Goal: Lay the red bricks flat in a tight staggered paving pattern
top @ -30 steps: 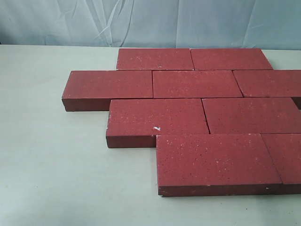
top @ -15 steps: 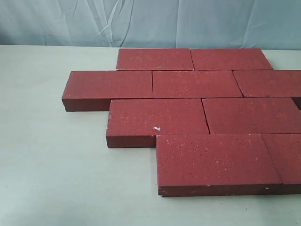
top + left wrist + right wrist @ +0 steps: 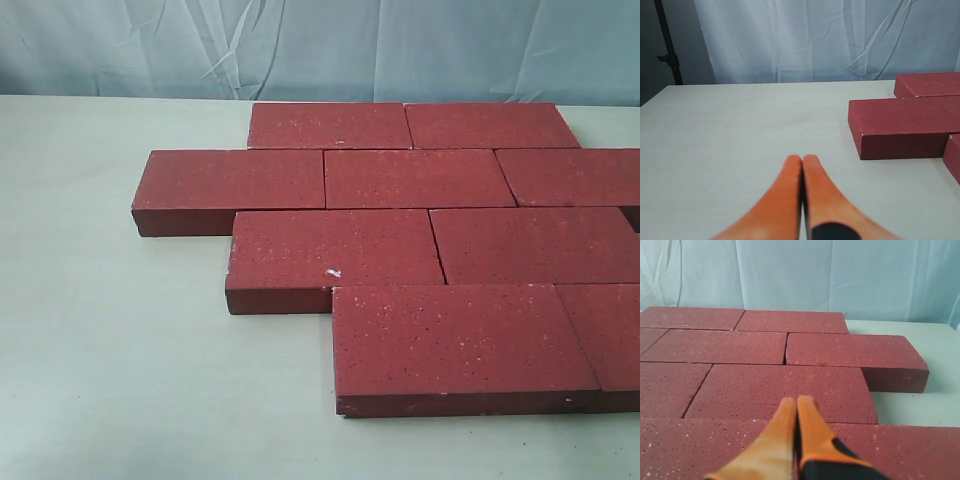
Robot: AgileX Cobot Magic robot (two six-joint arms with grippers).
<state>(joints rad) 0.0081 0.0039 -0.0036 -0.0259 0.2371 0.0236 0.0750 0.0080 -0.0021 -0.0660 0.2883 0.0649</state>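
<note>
The paving looks nearly tight, so any last nudge should press low and square on an end face, or a brick may twist. The red bricks [image 3: 420, 178] lie flat on the table [image 3: 110, 350] in four staggered rows, long axes all parallel to the chipped brick [image 3: 335, 262]. The left fingers [image 3: 790, 175], pressed together and empty, hang over bare table off its free end. The right fingers [image 3: 807, 412], likewise closed, hang above bricks past its other end.

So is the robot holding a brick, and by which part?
No, nothing is held. The left gripper and the right gripper are both shut and empty.
</note>
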